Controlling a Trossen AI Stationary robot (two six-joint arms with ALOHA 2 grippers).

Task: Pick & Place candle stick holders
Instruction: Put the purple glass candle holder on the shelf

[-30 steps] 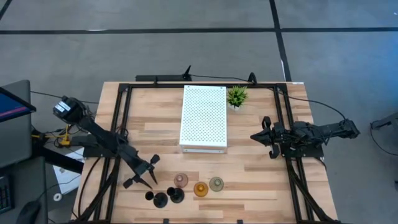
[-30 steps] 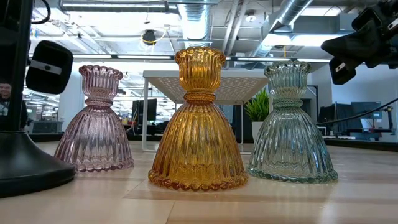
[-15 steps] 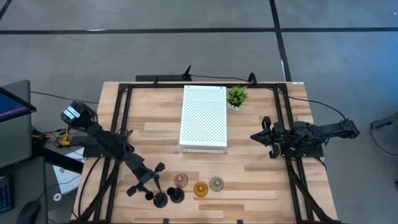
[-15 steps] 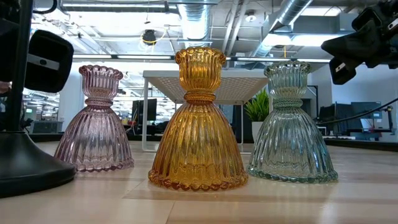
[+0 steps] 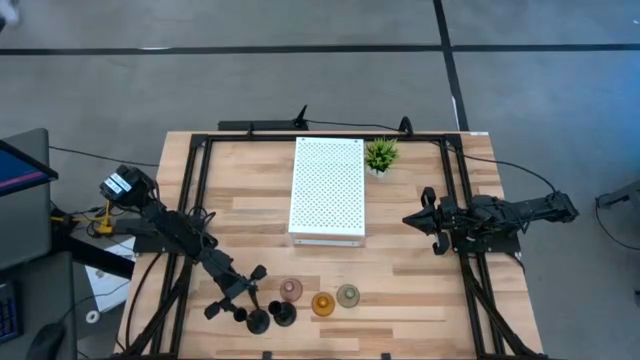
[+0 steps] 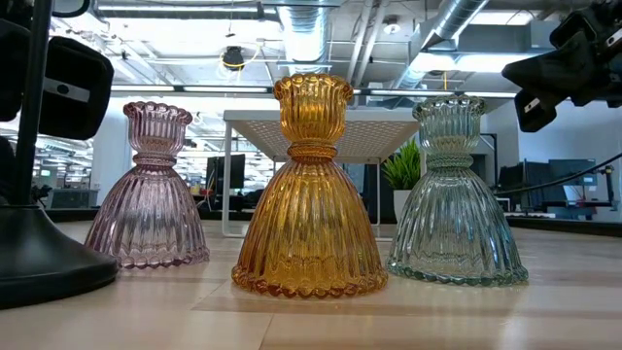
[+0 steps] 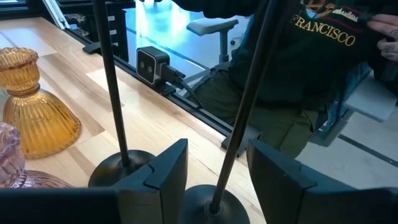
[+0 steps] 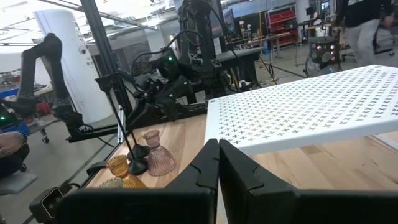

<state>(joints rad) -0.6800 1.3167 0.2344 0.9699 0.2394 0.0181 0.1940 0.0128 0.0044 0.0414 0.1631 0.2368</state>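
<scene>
- The left gripper (image 5: 238, 296) sits at the near-left part of the surface (image 5: 400, 250), its jaws apart and set either side of the thin stem of the nearer black holder (image 7: 239, 106), not clamped on it.
- The second black holder (image 7: 112, 93) stands just beside the first, its round base close to the first's base.
- The pink holder (image 6: 151, 190), amber holder (image 6: 311, 190) and grey-green holder (image 6: 454, 194) stand upright in a row next to the black pair, near the front edge.
- The right gripper (image 5: 432, 222) waits at the right side of the surface, jaws together, holding nothing.
- To grasp well, I judge the stem should sit midway between the fingers (image 7: 168, 171) before closing, so it does not tip.
- Closing low on the stem, near the base, would likely give steadier control than gripping high.
- The lift should go straight up, since the neighbouring stem and the pink glass are close enough to be knocked.
- The white perforated board (image 5: 328, 190) behind looks like a possible placing spot, though I cannot tell.
</scene>
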